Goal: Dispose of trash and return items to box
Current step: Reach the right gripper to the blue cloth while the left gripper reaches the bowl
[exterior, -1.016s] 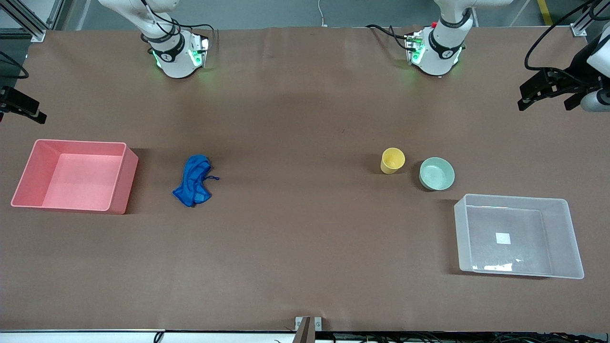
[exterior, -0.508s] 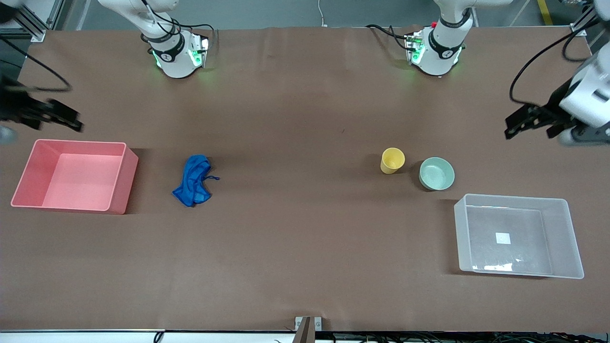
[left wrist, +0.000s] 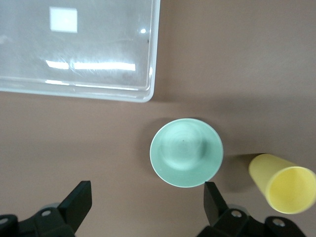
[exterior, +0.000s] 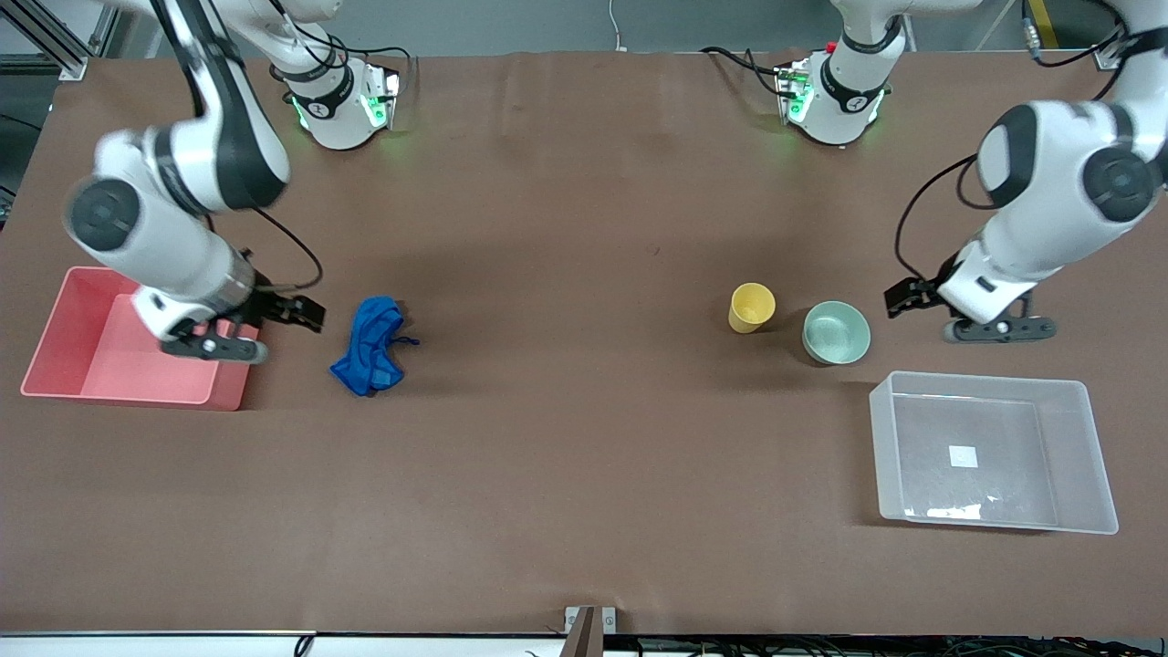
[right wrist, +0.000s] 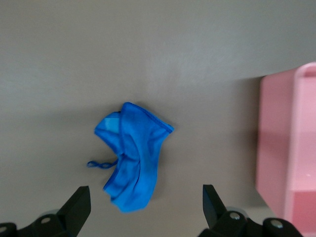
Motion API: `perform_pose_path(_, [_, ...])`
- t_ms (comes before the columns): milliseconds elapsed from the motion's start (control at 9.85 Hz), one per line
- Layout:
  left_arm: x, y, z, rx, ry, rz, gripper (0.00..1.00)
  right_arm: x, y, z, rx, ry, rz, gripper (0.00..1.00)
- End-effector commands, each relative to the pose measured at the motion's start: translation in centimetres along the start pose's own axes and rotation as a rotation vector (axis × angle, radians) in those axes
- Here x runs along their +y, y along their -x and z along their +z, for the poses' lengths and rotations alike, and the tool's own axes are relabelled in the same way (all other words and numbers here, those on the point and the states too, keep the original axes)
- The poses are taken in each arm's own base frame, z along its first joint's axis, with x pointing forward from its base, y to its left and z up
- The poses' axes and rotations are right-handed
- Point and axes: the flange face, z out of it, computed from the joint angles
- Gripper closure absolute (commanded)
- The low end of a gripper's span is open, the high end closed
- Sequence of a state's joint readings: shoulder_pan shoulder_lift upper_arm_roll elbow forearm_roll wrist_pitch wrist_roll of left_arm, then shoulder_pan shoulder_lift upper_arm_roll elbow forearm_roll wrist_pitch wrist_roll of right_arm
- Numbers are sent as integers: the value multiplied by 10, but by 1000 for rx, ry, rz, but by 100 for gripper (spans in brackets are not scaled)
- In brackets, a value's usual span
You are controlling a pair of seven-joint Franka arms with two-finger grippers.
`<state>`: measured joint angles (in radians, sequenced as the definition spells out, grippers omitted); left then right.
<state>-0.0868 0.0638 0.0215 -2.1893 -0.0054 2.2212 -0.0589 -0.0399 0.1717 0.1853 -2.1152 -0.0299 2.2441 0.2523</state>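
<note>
A: Right pincer (right wrist: 145, 212) wide, empty, over the pink bin (exterior: 55, 351) edge; blue rag (right wrist: 133, 160) flat on the tabletop (exterior: 584, 456) just ahead. Advance, drop on the bunched middle, not the string.

B: Left pincer (left wrist: 148, 207) wide too; mint bowl (left wrist: 186, 152) just ahead, yellow cup (left wrist: 285, 182) beside, clear box (left wrist: 98, 91) past it. Straddle one rim wall.

Even overhead light, soft shadows, slight motion blur

The clear bin (exterior: 993, 452) shows white glare streaks on its floor; the cup (exterior: 751, 307) and bowl (exterior: 836, 332) cast soft shadows; the arm (exterior: 173, 192) at upper left looks slightly smeared.
</note>
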Motion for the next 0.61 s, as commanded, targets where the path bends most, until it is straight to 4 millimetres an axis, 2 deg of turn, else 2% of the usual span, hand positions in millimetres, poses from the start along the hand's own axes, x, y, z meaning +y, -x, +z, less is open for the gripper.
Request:
perform_pose_path(0, [-5,5,64,-52,-9,19,0,-2,8,65,-33,-2,28,0])
perform_pose_path(203, [-2,0,116,-69,-11,10,0,-6,8,110,-54,-14,22,0])
perform_pose_path(305, [-2,1,133,-78,-12,10,1,-8,10,123,-62,-17,28,1])
perform_pose_path(406, [-2,1,145,-81,-14,11,2,-17,13,128,-66,-15,47,3])
perform_pose_path(508, [4,-1,156,-61,-12,11,5,-27,18,134,-71,-14,46,13])
